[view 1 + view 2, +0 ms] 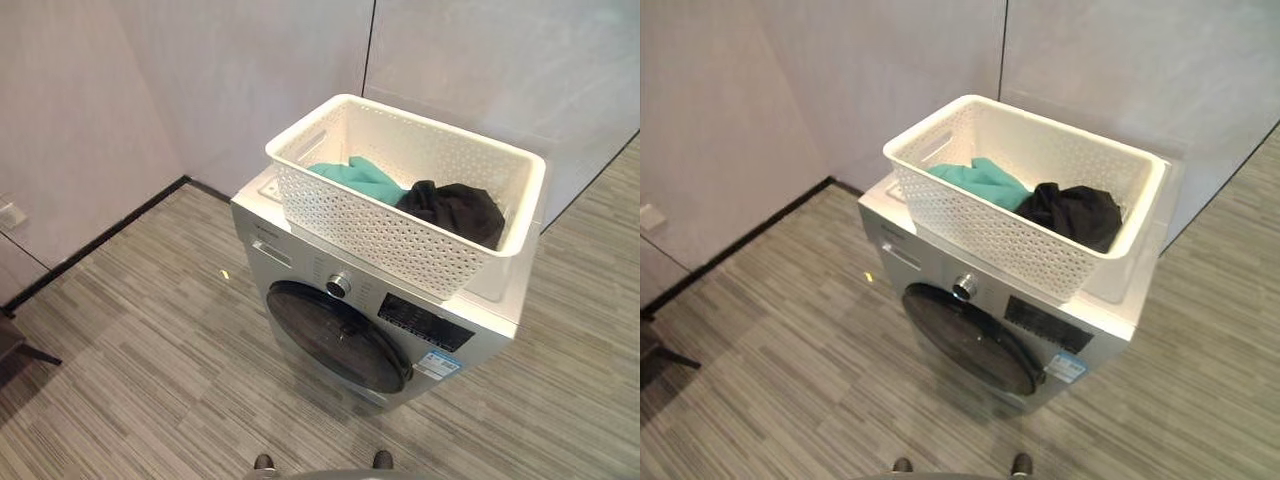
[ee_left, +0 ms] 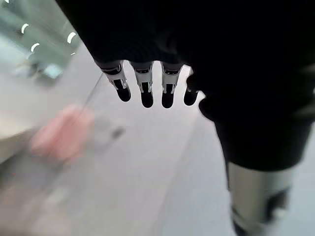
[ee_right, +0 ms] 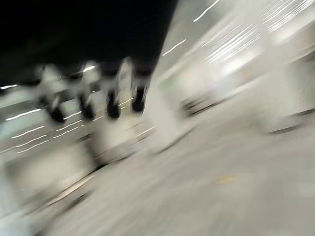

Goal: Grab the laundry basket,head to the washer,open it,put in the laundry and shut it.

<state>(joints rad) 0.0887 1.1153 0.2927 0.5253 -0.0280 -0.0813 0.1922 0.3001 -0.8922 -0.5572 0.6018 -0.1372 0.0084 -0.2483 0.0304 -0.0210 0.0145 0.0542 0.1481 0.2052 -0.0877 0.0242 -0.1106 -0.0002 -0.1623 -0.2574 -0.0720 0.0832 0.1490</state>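
Observation:
A white perforated laundry basket (image 1: 400, 215) stands on top of the silver washer (image 1: 300, 255), a little in front of me. Inside it lie a teal garment (image 1: 360, 177) and a black garment (image 1: 455, 208). The washer's round dark door (image 1: 340, 335) is closed, with a knob (image 1: 340, 285) above it. My left hand (image 2: 147, 83) hangs in the left wrist view with relaxed fingers holding nothing. In the right wrist view my right hand (image 3: 93, 98) also hangs with loose, empty fingers.
The washer stands in a corner of pale walls (image 1: 200, 80) with a dark baseboard (image 1: 110, 235). Striped grey wood floor (image 1: 150, 380) spreads to the left and front. A dark chair leg (image 1: 20, 350) pokes in at the far left.

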